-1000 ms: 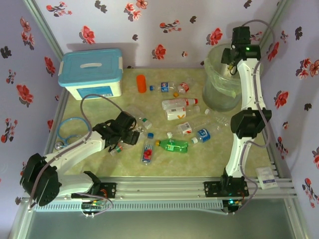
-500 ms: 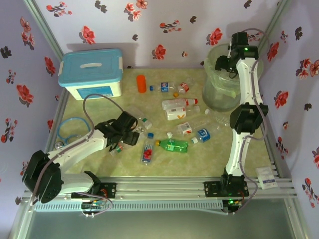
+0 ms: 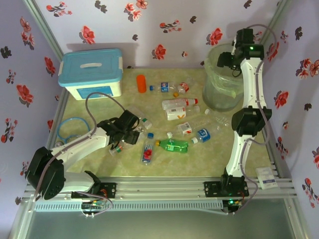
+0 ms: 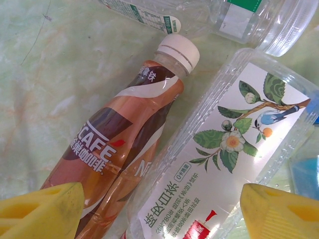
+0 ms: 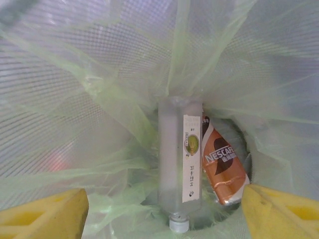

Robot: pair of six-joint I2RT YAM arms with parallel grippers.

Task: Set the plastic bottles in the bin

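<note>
Right end effector (image 5: 164,211): fingers apart, empty, over bin (image 3: 214,97), upper right; two bottles (image 5: 179,169) inside. Left end effector (image 4: 159,209): fingers apart, straddling coffee bottle (image 4: 119,149) and tea bottle (image 4: 224,154), bench (image 3: 209,159) centre-left. Step judged: next pick. Next move: centre on one bottle, close.

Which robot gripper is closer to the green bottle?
Left. The left gripper is down low just left of the green bottle; the right gripper is far back, over the bin.
</note>
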